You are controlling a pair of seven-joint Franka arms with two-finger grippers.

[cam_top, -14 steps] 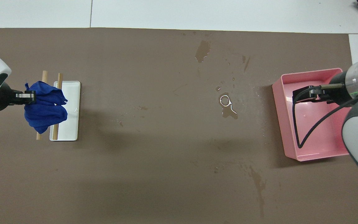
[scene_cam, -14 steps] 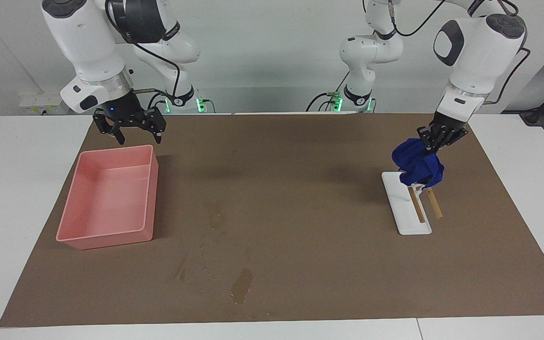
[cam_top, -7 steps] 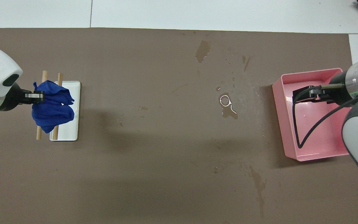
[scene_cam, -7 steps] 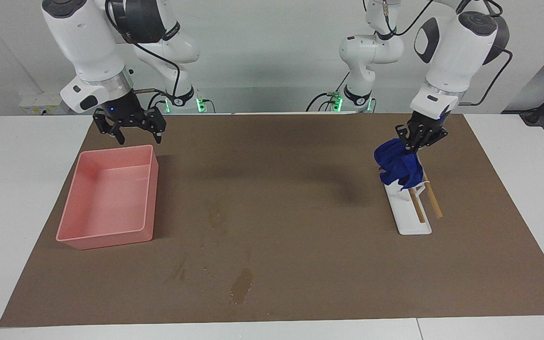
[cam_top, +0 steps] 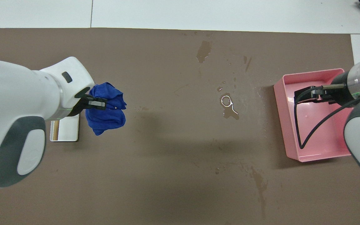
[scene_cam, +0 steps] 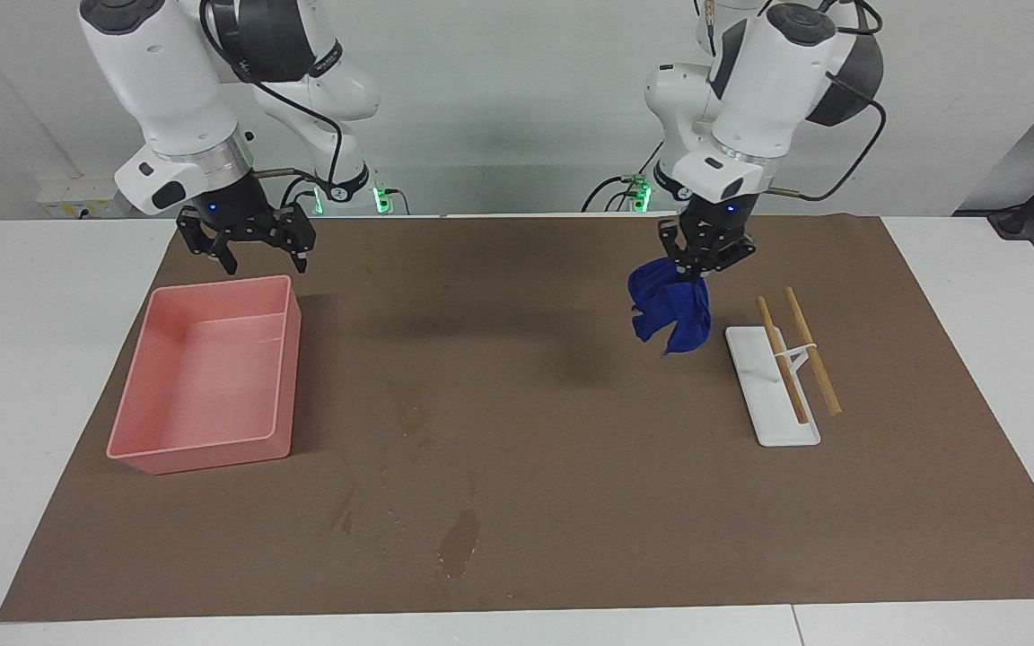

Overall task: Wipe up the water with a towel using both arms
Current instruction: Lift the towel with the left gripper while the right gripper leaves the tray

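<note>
My left gripper [scene_cam: 702, 266] [cam_top: 100, 103] is shut on the top of the blue towel [scene_cam: 671, 312] [cam_top: 105, 110], which hangs bunched in the air over bare brown mat, just off the white rack. The water lies in dark patches on the mat: one puddle [scene_cam: 460, 543] [cam_top: 203, 50] near the mat's edge farthest from the robots, another puddle [cam_top: 230, 109] closer in, and a faint streak [cam_top: 259, 184] [scene_cam: 406, 408] nearest the robots. My right gripper [scene_cam: 252, 244] [cam_top: 308, 95] hangs open over the pink tray's end, holding nothing.
The pink tray [scene_cam: 212, 377] [cam_top: 311, 153] stands at the right arm's end of the brown mat [scene_cam: 526, 395]. A white rack [scene_cam: 764, 395] [cam_top: 69, 131] with two wooden rods [scene_cam: 811, 350] stands toward the left arm's end.
The left arm has lifted the towel off the rack's rods and carried it toward the middle of the mat. The right arm has not moved.
</note>
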